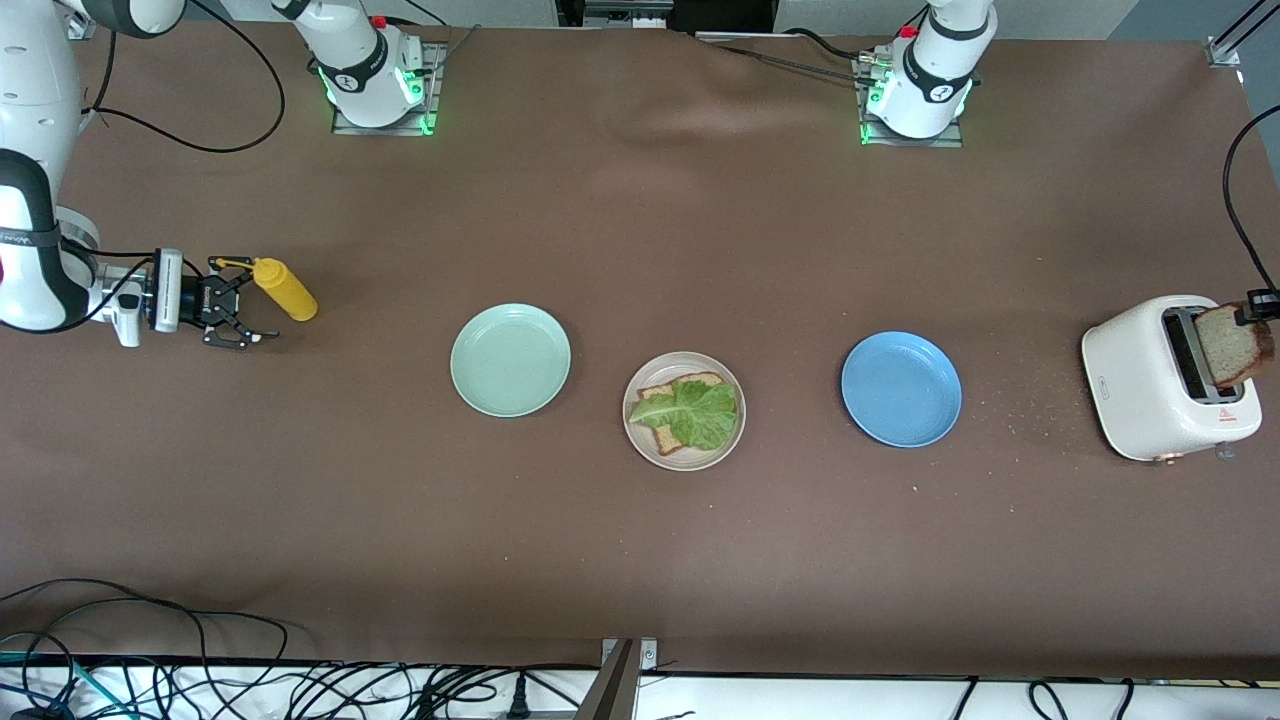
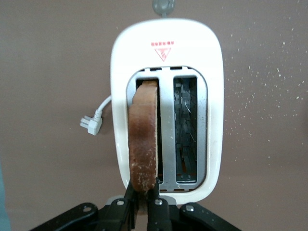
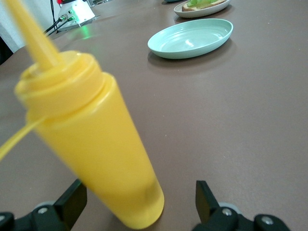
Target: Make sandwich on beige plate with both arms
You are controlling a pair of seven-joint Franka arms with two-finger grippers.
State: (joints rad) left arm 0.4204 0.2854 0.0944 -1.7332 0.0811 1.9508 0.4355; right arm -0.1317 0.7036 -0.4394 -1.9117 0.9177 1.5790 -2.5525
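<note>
The beige plate (image 1: 684, 410) lies mid-table with one brown bread slice (image 1: 668, 392) on it and a green lettuce leaf (image 1: 695, 412) on top. A second bread slice (image 1: 1232, 345) stands partly out of the white toaster (image 1: 1140, 380) at the left arm's end. My left gripper (image 1: 1250, 312) is shut on its upper edge. In the left wrist view, that slice (image 2: 144, 139) rises from one toaster slot and the gripper (image 2: 143, 202) pinches it. My right gripper (image 1: 250, 305) is open at the right arm's end, its fingers either side of a yellow squeeze bottle (image 1: 285, 289).
A mint green plate (image 1: 510, 359) and a blue plate (image 1: 901, 389) lie either side of the beige plate. Crumbs are scattered between the blue plate and the toaster. The right wrist view shows the yellow bottle (image 3: 96, 144) close up, with the mint plate (image 3: 192, 38) farther off.
</note>
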